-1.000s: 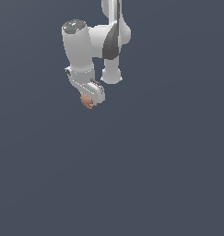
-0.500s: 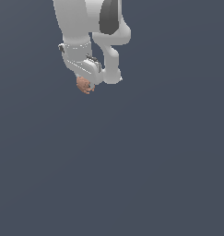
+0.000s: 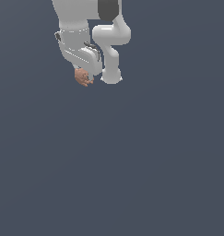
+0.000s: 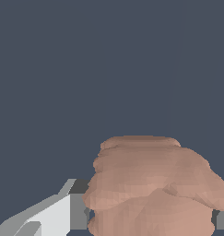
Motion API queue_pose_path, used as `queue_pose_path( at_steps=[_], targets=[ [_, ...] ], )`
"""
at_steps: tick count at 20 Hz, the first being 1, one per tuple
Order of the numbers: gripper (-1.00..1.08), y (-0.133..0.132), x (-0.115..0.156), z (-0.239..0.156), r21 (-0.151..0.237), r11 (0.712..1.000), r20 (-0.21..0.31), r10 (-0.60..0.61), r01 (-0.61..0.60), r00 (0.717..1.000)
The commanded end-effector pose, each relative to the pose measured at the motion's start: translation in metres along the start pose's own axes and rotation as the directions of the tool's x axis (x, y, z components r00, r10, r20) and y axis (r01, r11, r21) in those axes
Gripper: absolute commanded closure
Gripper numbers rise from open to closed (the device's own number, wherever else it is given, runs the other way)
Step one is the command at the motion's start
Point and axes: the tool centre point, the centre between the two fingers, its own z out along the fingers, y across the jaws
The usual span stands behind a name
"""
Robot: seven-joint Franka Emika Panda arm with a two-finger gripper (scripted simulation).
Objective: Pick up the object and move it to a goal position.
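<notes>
Reddish-brown object (image 3: 83,77) clamped in jaws, open grey floor (image 3: 132,175) around.

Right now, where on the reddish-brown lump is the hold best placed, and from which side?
Across its lower, widest part, one finger on each flank. The object is lumpy and layered, narrowing upward, so the broad base probably gives the surest purchase. The gripper already sits on it that way; a finger shows against one flank.

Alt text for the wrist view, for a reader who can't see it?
A lumpy reddish-brown object fills the lower part of the picture, sitting between the gripper fingers, with one grey-and-white finger showing beside it. Behind is a plain dark blue-grey background.
</notes>
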Motion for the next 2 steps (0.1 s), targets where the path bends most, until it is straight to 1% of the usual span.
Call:
queue_pose_path(
  at_steps=[1,2],
  targets=[
    [1.08,-0.0002,0.0001,-0.0018,0.000,1.000,0.001,-0.001,0.001,1.000],
    [1.08,-0.0003,0.0002,-0.0017,0.000,1.000,0.001,-0.001,0.001,1.000]
  ],
)
